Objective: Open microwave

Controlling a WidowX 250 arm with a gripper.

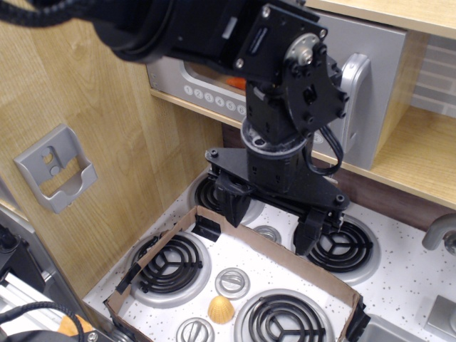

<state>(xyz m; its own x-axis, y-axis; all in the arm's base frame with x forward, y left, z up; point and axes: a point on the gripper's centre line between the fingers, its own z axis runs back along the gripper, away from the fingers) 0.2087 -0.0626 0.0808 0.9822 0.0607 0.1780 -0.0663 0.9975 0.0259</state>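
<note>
The microwave is seen shelved at upper centre-right, door apparently shut, its handle unheld, while the fingers are spread wide and empty low above the stove, seemingly unapproached.

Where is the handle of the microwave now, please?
The handle stands vertical at the upper right of the view, on the microwave that sits on the wooden shelf, just right of the arm's wrist and above the open tool.

Silver-grey matt plastic microwave on a pale wood-grain shelf; black matt tool; white speckled stovetop.
</note>
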